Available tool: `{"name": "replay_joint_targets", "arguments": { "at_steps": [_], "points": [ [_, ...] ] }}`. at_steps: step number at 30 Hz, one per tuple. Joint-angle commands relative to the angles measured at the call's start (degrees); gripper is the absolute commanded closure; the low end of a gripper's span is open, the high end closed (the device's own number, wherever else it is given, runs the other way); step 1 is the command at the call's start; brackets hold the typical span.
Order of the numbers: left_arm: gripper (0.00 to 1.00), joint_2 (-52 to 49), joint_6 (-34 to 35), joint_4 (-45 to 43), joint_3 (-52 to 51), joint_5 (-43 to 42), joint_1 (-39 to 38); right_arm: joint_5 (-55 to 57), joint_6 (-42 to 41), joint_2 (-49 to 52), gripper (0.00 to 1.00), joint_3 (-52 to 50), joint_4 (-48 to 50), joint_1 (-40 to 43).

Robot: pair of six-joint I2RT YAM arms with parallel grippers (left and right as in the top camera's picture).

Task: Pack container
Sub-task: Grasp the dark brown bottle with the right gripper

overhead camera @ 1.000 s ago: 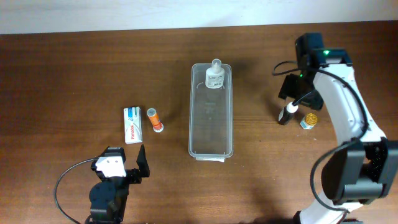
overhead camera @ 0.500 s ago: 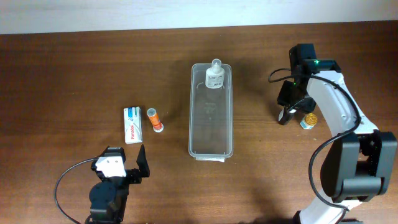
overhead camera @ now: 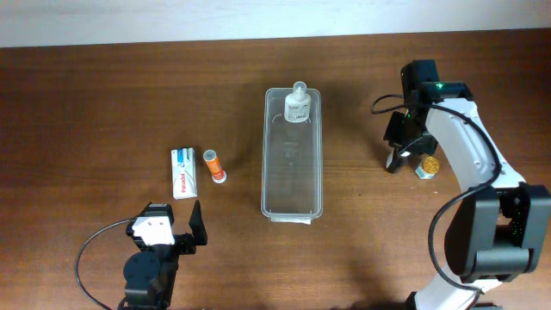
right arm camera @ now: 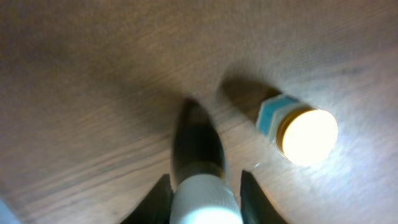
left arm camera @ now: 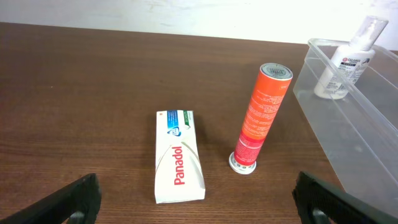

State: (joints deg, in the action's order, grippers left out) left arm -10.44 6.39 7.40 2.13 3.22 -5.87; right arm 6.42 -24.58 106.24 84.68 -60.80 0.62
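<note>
The container [overhead camera: 293, 185] is a long clear plastic bin at mid-table; it shows again at the right of the left wrist view [left arm camera: 367, 124]. A small white bottle [overhead camera: 298, 104] stands in its far end. To the right, a dark bottle with a white cap [overhead camera: 395, 161] stands on the wood, and my right gripper [overhead camera: 401, 151] is down over it. In the right wrist view, both fingers press the sides of the white cap [right arm camera: 205, 202]. My left gripper [left arm camera: 199, 208] stays wide open near the front left, holding nothing.
A white Panadol box [overhead camera: 183, 172] and an orange tube [overhead camera: 213, 164] lie left of the container, in front of the left gripper. A small jar with a gold lid [overhead camera: 428, 165] stands just right of the dark bottle, close to the right fingers.
My right gripper has come down over the dark bottle and its fingers have closed in on the cap. The left arm and all other objects are unmoved.
</note>
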Motion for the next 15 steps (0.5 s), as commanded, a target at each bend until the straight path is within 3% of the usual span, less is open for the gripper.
{"name": "replay_joint_targets", "arguments": {
  "at_steps": [1,9,15],
  "points": [
    [0.01,0.44,-0.92,-0.11,-0.24,-0.44,0.02,-1.73,0.37,-3.28,0.82,-0.11,-0.59,0.13],
    [0.01,0.44,-0.90,-0.11,-0.24,-0.44,0.02,-4.74,0.35,-6.51,0.87,1.31,-3.63,-1.18],
    [0.01,0.44,-0.90,-0.11,-0.24,-0.44,0.02,-9.20,0.13,-9.33,0.87,7.74,-7.91,-7.17]
  ]
}}
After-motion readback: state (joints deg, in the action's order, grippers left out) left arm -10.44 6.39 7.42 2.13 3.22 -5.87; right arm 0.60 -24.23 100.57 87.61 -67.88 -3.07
